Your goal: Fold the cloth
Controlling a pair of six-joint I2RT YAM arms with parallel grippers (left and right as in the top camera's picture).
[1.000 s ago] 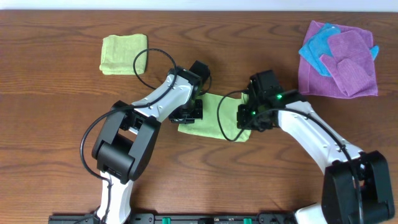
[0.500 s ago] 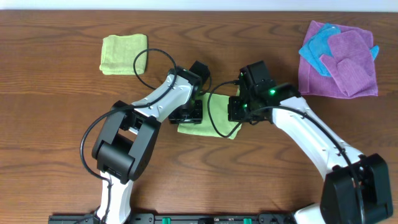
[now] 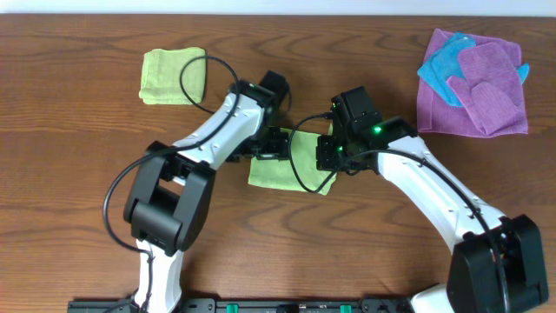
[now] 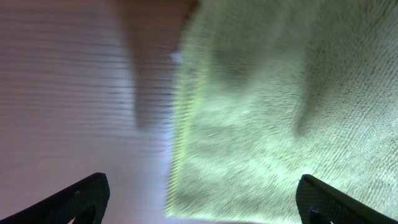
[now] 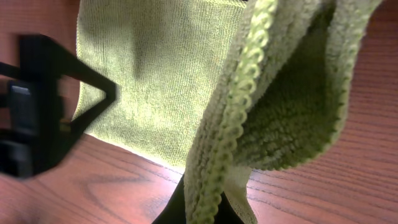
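So, the brown wood-grain worktop filled pretty much the whole overhead shot, with just a thin white strip running along its far edge. Both arms were bent in toward the middle. The left arm came in from the near left, and the right arm came in from the near right with a little green light on close to its wrist.

Next biggest was the purple cloth, rumpled in the far right corner with a blue cloth lying on its left part. The yellow-green cloth sat about mid-worktop, right between the two arms. Its left part lay flat on the wood, and its right side was lifted up and curled back over itself. A paler green folded cloth sat far left, well apart from everything else.

The right pincer was clamped tight on that raised side, with the scalloped hem running straight down into it. The left pincer was over the cloth's left edge, jaws spread wide with nothing gripped. That view was blurry, so I couldn't tell whether it touched the fabric. A thin black cable looped across the cloth.
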